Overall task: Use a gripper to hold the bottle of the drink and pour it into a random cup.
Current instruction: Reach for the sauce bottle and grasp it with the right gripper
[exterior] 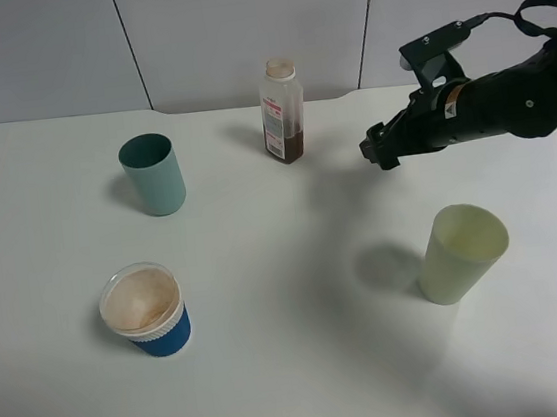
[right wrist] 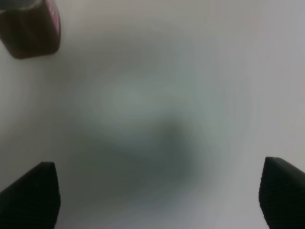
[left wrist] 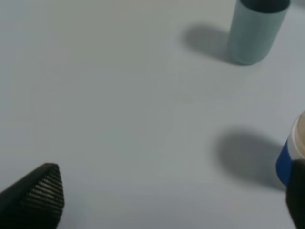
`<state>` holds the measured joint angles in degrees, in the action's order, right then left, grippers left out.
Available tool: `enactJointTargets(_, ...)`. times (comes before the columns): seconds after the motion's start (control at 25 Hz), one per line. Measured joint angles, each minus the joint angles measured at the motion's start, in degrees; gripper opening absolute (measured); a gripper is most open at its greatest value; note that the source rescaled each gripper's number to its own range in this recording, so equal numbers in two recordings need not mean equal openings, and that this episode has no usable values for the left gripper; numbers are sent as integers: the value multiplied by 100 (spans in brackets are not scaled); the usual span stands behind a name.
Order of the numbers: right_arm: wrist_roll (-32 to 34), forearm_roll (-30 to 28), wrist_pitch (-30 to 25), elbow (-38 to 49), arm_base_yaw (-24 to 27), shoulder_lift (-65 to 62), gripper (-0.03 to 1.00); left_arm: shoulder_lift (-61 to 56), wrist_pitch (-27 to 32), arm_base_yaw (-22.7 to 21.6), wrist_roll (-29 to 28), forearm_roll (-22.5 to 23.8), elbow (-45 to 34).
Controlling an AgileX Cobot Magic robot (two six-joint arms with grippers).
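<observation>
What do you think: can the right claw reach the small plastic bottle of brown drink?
Probably yes: the open black claw hovers right of the small plastic bottle, with only bare white table between them.

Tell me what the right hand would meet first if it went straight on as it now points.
Probably the table. In the right wrist view only table lies ahead of the open right hand; the bottle of the drink stands off to one side. Depth is unclear.
</observation>
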<state>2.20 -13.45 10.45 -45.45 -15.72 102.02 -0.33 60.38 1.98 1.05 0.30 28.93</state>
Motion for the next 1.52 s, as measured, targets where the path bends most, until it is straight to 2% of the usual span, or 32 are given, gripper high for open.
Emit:
enactJointTargets(0.2, 37, -110, 0, -480, -129, 402, 82, 0, 0, 0, 0, 0, 0)
enactJointTargets(0.64, 37, -299, 0, -1457, -791, 1263, 82, 0, -6, 0, 0, 0, 0)
enactJointTargets(0.96, 37, -304, 207, -1843, -950, 1660, 82, 0, -6, 0, 0, 0, 0)
enactJointTargets(1.2, -19, -304, 640, -1883, -948, 1875, 82, 0, -6, 0, 0, 0, 0)
enactJointTargets(1.52, -267, -304, 1491, -1889, -876, 2179, 82, 0, -6, 0, 0, 0, 0)
